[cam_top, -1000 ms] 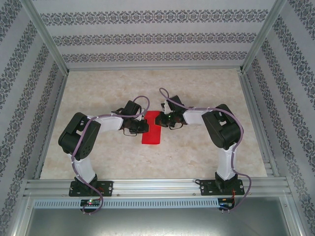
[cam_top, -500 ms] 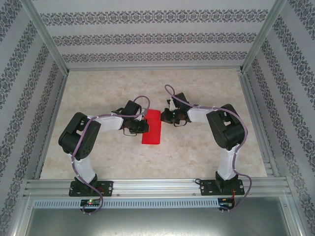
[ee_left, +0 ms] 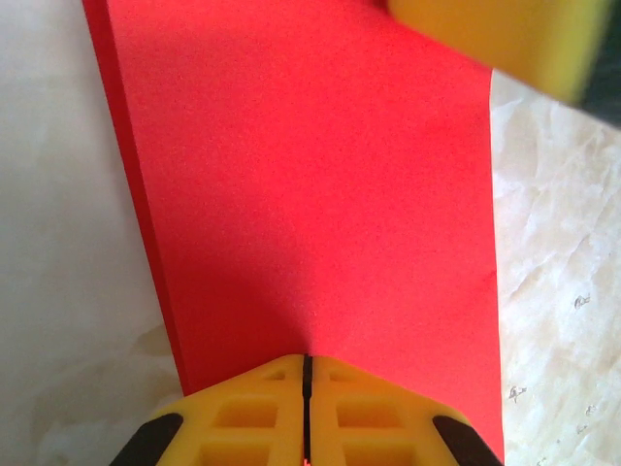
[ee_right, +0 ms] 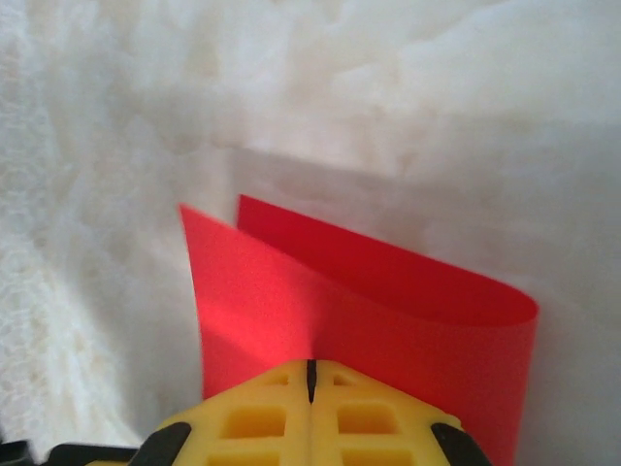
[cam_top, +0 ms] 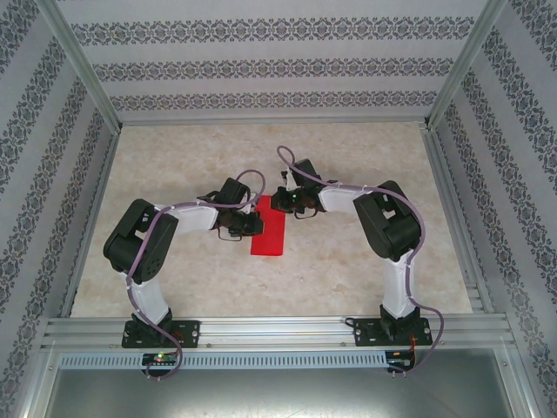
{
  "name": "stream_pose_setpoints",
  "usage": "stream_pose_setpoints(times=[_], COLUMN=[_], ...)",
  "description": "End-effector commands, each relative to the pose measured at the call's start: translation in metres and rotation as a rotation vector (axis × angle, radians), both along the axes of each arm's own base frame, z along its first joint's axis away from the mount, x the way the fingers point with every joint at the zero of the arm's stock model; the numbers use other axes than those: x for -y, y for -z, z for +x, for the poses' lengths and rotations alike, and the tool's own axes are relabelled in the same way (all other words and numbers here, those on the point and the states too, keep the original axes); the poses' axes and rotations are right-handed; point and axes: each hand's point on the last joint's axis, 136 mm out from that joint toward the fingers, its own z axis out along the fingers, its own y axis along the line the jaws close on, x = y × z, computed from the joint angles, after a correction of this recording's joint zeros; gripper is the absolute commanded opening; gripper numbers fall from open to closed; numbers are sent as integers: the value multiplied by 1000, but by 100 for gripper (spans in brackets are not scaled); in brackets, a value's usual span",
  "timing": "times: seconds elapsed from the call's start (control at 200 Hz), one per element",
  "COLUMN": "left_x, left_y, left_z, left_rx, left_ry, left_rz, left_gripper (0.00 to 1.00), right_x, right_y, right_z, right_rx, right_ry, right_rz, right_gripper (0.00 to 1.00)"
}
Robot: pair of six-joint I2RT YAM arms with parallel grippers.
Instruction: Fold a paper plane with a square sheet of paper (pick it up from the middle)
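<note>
**Centre fold under way: the square sheet of paper [cam_top: 269, 231] is doubled over, not yet creased.**

It lies in the middle of the tabletop [cam_top: 365, 148] as a narrow red strip. In the right wrist view its folded side is a soft, open curl, and the two free edges sit slightly out of line. The left pincer [cam_top: 255, 224] is shut and pressing on the strip's upper face, and the right pincer [cam_top: 277, 200] is shut and moving over its far end. The halving fold looks unfinished. The next move calls for squaring the edges, then pressing the curl into a sharp crease while one pincer pins the paper against sliding.
</note>
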Motion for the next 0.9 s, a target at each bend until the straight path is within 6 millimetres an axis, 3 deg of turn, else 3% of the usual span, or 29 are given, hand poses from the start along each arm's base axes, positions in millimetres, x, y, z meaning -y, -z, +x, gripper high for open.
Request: stream_pose_setpoints(times=[0.0, 0.26, 0.52, 0.769, 0.894], left_x=[-51, -55, -61, -61, -60], left_y=[51, 48, 52, 51, 50], left_z=[-45, -45, -52, -54, -53], left_rx=[-194, -194, -208, -215, -215], left_ry=[-31, -31, -39, -34, -28], left_rz=[214, 217, 216, 217, 217], left_gripper=[10, 10, 9, 9, 9], right_x=[11, 41, 69, 80, 76], right_y=[9, 25, 23, 24, 7], right_z=[11, 21, 38, 47, 47], right_rx=[4, 2, 35, 42, 70], right_ry=[16, 73, 141, 163, 158], right_rz=[-37, -93, -127, -119, -91], right_gripper=[0, 0, 0, 0, 0])
